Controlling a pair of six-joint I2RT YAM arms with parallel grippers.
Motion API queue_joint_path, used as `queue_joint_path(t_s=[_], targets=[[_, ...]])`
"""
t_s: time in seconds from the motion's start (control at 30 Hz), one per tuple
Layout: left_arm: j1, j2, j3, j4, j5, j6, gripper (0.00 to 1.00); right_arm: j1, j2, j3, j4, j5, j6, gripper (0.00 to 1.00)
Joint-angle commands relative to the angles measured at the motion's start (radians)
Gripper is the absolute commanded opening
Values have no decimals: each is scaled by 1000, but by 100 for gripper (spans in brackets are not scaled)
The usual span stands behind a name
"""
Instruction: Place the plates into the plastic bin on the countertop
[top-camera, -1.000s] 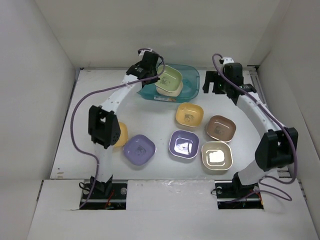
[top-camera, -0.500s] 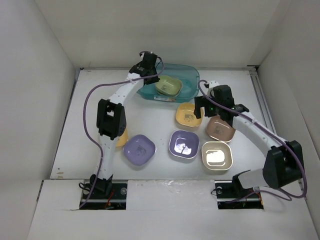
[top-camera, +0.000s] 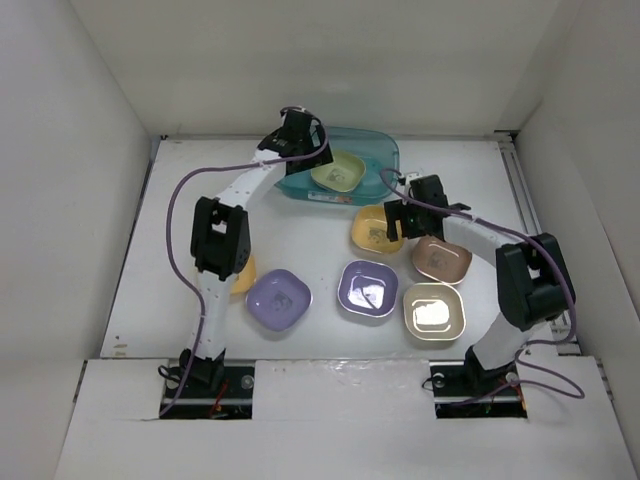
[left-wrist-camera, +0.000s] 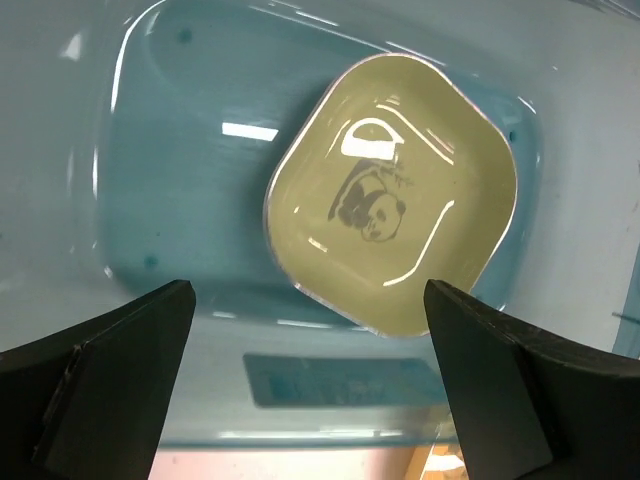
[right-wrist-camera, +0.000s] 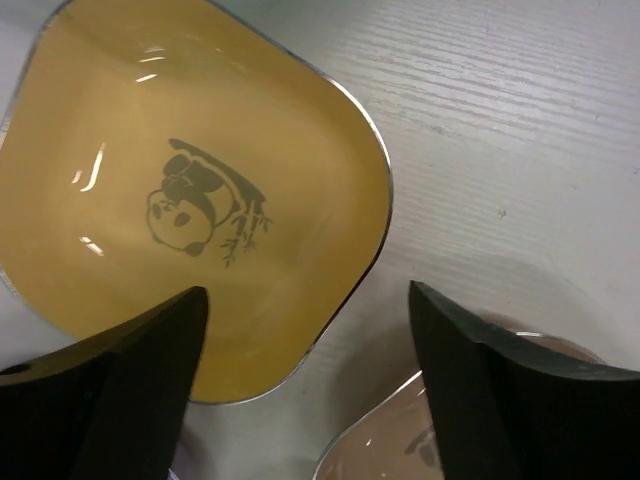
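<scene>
In the top view, the right arm is reaching nearer to its base than half a second ago, and the right gripper is now hanging over the yellow-orange rounded-square plastic plate. The left gripper is staying above the left edge of the translucent teal-green plastic bin. The green rounded-square plate is lying inside the bin as before, and nothing is holding it. The brown plate, the cream plate and the two purple plates are resting on the white countertop.

In the left wrist view, the left gripper is standing wide open and holding nothing. The green plate is lying flat on the bin floor, beyond the fingers and a little to the right.

In the right wrist view, the right gripper is also spread wide and empty. The yellow-orange plate is lying below it, mostly toward the left finger. The brown plate is showing its rim and part of its inside, just beside the yellow-orange one, near the right finger.
</scene>
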Motion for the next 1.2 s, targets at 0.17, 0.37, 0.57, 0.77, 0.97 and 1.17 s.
queue_joint_path(t_s=[0.17, 0.37, 0.57, 0.77, 0.97, 1.17], targets=[[0, -408, -276, 28, -104, -2, 99, -11, 113, 85, 83, 7, 13, 64], [0, -620, -503, 37, -175, -68, 99, 21, 85, 33, 115, 30, 62, 33], [0, -756, -684, 46, -175, -103, 99, 40, 88, 22, 126, 30, 120, 0], [-20, -928, -850, 69, -175, -137, 99, 77, 55, -1, 159, 7, 176, 0], [-55, -1106, -1071, 77, -173, -215, 99, 182, -37, 54, 169, -68, 249, 0], [-55, -1276, -1163, -29, -128, -228, 99, 232, -105, 157, 169, -119, 276, 0]])
